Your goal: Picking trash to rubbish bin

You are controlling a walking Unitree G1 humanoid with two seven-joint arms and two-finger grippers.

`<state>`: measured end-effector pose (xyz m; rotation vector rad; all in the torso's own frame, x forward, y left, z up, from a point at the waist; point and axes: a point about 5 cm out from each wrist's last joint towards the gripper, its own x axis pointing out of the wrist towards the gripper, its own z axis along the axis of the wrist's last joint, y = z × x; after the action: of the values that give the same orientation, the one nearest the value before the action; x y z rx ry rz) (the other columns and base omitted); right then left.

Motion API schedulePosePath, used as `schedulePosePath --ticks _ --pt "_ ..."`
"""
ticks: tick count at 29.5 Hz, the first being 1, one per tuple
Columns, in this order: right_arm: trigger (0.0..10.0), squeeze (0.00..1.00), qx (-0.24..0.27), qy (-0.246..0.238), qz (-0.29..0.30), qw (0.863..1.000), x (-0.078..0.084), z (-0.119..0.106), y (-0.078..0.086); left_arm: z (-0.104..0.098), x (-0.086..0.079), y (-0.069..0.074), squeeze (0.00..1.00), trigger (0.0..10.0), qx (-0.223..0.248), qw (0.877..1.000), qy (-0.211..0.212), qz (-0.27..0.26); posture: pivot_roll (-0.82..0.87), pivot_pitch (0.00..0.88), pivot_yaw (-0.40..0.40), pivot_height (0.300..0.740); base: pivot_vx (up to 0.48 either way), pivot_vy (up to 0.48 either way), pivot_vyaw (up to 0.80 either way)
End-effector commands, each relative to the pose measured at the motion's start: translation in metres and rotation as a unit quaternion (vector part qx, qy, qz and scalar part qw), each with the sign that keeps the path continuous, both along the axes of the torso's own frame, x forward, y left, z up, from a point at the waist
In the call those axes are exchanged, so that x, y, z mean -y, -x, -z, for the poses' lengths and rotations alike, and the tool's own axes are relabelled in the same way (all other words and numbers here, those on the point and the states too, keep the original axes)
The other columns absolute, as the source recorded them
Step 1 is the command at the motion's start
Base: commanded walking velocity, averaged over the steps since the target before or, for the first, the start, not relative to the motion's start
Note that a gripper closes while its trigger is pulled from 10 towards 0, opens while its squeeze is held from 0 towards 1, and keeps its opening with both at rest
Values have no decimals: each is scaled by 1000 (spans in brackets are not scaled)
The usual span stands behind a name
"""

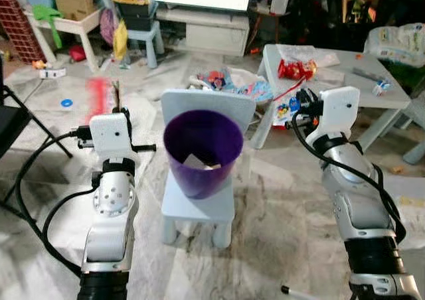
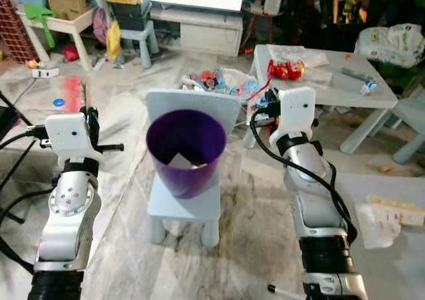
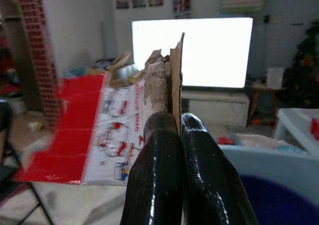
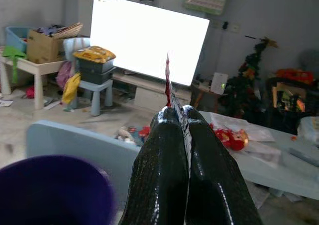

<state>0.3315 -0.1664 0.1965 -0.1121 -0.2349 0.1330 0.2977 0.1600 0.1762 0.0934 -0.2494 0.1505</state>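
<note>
A purple rubbish bin [image 1: 202,150] stands on a small pale-blue chair [image 1: 199,204] straight ahead, with a white scrap [image 1: 196,160] lying inside it. My left gripper [image 3: 179,123] is raised to the left of the bin and is shut on a torn piece of cardboard [image 3: 162,80] with a red and white printed face [image 1: 99,94]. To the right of the bin, at about rim height, my right gripper [image 4: 185,116] is shut on a thin red and white wrapper [image 4: 168,83] seen edge-on. Both grippers stay outside the rim.
A grey low table [image 1: 345,71] with a red packet [image 1: 297,68] stands at the right. Litter [image 1: 229,81] is piled on the floor behind the chair. A black folding chair [image 1: 13,124] is at the left. A TV stand and stools line the back.
</note>
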Motion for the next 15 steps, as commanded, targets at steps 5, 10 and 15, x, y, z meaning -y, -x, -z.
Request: schedulePosePath --ticks 5,10,15 --pt "0 0 13 -3 10 1000 6 -7 0 -4 6 0 0 0 7 1000 -2 14 22 84 -104 740 394 0 0" --pt "0 0 13 -3 9 1000 6 -7 0 -4 6 0 0 0 7 1000 -3 14 22 84 -104 740 395 0 0" --pt "0 0 14 0 7 1000 6 -7 0 -3 6 0 0 0 6 1000 -3 13 22 84 -104 740 395 0 0"
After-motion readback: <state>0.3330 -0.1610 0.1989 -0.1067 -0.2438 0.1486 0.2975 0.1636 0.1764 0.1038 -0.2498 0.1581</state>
